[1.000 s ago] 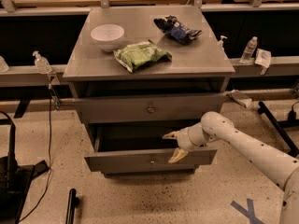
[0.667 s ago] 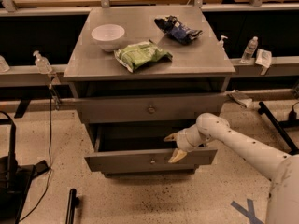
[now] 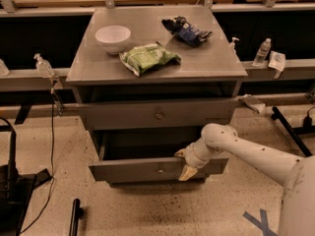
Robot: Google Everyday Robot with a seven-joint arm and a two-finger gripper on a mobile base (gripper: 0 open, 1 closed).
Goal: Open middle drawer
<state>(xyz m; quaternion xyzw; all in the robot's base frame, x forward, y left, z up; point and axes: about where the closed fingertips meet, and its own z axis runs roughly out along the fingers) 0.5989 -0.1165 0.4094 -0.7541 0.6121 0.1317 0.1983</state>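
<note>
The middle drawer [image 3: 133,170] is a grey flat front with a small round knob [image 3: 160,170]. It stands pulled out from the cabinet, its dark inside showing behind the front. My gripper [image 3: 184,163] is at the top edge of this front, right of the knob. Its tan fingers [image 3: 188,173] are spread apart, one above the edge and one in front of the panel. The white arm [image 3: 246,154] reaches in from the lower right.
The top drawer [image 3: 123,114] sits above, slightly out. On the cabinet top [image 3: 216,63] lie a white bowl [image 3: 113,35], a green bag [image 3: 147,58] and a dark blue bag [image 3: 189,31]. Bottles [image 3: 262,52] stand on side rails. A black stand [image 3: 12,181] is on the floor at left.
The arm's elbow has shifted slightly to the left. The drawer stays pulled out by the same amount and the gripper stays at its front edge.
</note>
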